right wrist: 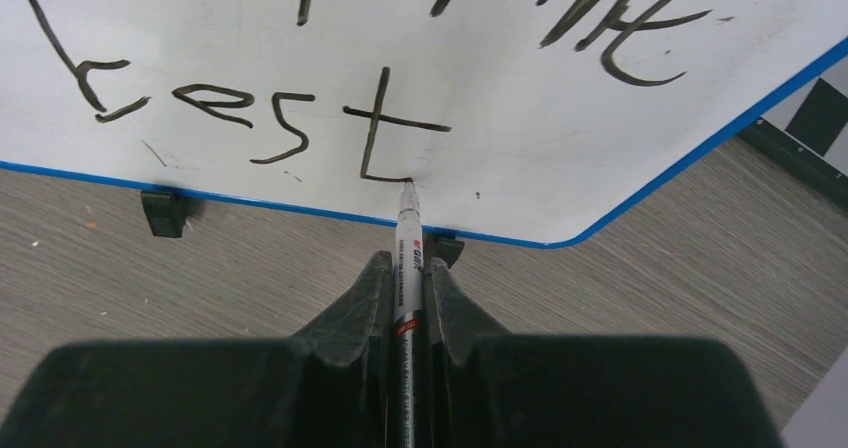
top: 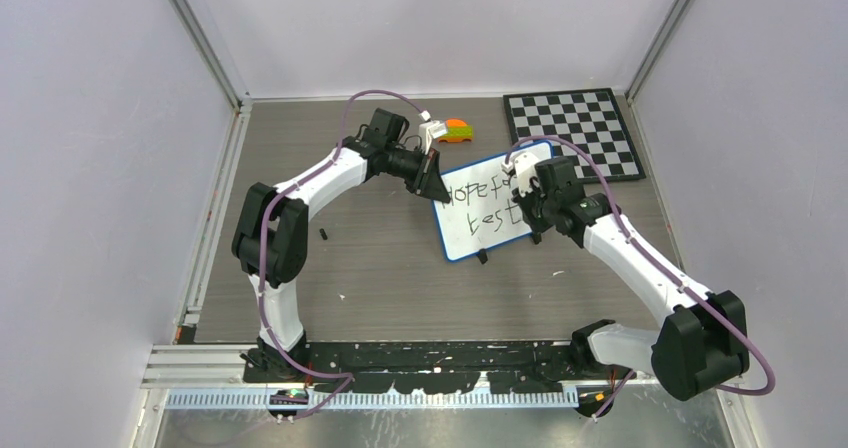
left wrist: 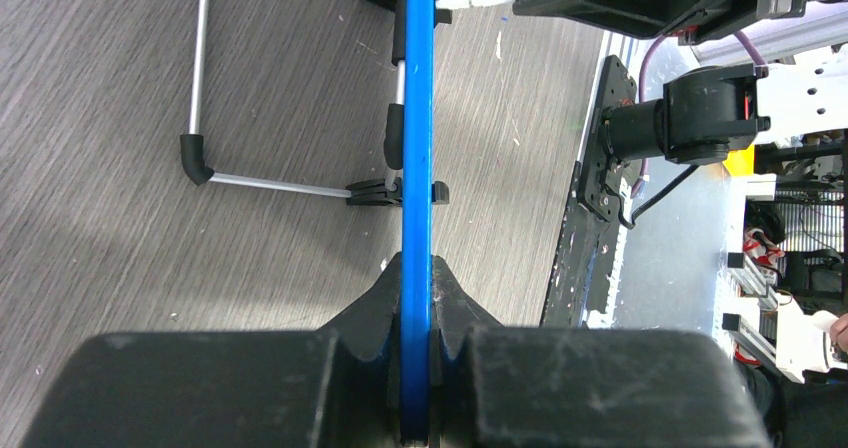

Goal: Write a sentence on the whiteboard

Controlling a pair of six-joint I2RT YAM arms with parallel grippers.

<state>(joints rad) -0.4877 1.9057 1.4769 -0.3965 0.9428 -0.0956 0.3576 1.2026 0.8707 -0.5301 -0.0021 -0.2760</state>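
- Black-fingered, my left gripper (left wrist: 417, 270) was clamped on the blue rounded rim of the small white rectangular whiteboard (left wrist: 417, 118), which was propped on a thin metal stand (left wrist: 199, 78).
- My right gripper (right wrist: 406, 268) was pinched tight on a slim white marker (right wrist: 409, 233), whose tip touched the board at the foot of the "t" in "best".
- The board stood mid-way across the grey wood-grain table (top: 380, 278), just beside a black-and-white checkered board (top: 572, 131).

even, bright overhead light, soft faint shadows, sharp focus, no glare or blur.
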